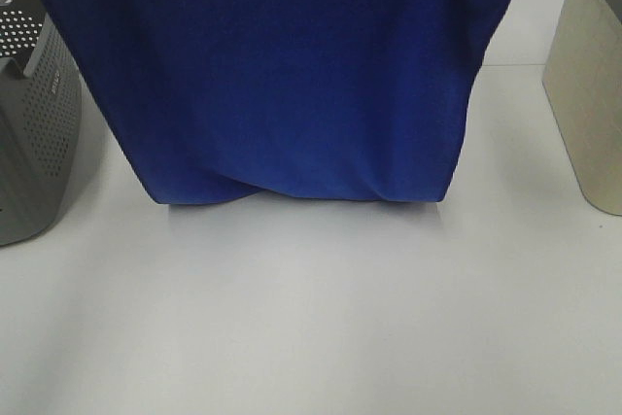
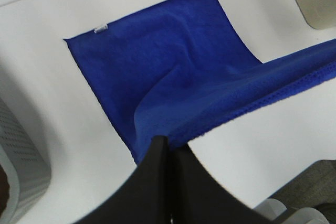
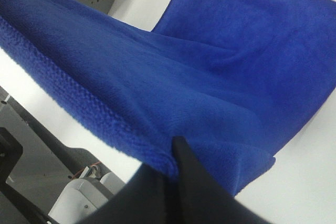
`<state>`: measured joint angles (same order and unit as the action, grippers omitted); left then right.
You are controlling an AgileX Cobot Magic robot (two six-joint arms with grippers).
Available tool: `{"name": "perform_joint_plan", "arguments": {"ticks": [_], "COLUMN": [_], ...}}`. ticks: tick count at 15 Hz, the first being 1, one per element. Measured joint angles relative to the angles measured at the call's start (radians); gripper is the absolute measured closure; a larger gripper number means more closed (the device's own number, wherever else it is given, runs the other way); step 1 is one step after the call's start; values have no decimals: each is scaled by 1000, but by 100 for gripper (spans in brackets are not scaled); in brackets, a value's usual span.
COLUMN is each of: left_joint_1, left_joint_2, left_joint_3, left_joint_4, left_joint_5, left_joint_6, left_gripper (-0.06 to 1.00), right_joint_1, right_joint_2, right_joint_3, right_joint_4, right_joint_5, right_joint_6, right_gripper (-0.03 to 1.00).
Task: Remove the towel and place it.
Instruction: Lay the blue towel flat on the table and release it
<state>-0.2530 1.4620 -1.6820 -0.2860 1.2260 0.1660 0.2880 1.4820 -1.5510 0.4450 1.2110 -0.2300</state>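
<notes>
There is one large royal-blue plush rectangular towel [image 1: 301, 75], one grey perforated plastic basket [image 1: 34, 133], one pale beige smooth-sided bin [image 1: 588, 85], one white flat table [image 1: 311, 328], and two black-fingered grippers. The towel is lifted along its upper edge, out of the high camera's sight, and hangs as a broad sheet across the middle of the table. Its lower part reaches the tabletop, where the far end lies spread flat with a soft fold where the cloth turns. One small white tag [image 2: 101, 29] sits at a far corner of the flat part. The left gripper [image 2: 170, 148] is clenched on one near corner of the towel, its fingers pressed together with cloth pinched between them. The right gripper [image 3: 176, 156] is likewise clamped on the other near corner, and the stitched hem runs taut between the two. The towel's left edge slants down near the basket but apart from it, with a wedge of white table between. Its right edge stands well apart from the bin, with a wider band of table showing there. Ahead of the towel's lower fold, toward the high camera, bare white tabletop spans the full width. The basket stands at the table's left edge and the bin at its right, both partly cut off by the frame.
</notes>
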Motion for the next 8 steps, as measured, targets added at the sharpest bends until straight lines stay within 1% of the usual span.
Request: {"name": "perform_joint_plan", "arguments": {"ticks": [2, 6, 7, 8], "left_joint_1": [0, 0, -6, -29], "left_joint_2": [-53, -144, -160, -172], "left_joint_3": [96, 301, 348, 385], "left_joint_4": [-44, -121, -136, -137], "left_joint_5": [-1, -6, -7, -7], "left_joint_6": [3, 3, 3, 5], "left_gripper": [94, 94, 94, 94], "right_joint_1": [0, 0, 0, 0], "right_joint_2": [-48, -162, -187, -211], "right_joint_3": [74, 236, 283, 326], "right_joint_4": [1, 11, 13, 10], "right_joint_5": [1, -1, -1, -1], "right_joint_6": [-3, -50, -52, -52], "right_gripper": [95, 95, 95, 95]}}
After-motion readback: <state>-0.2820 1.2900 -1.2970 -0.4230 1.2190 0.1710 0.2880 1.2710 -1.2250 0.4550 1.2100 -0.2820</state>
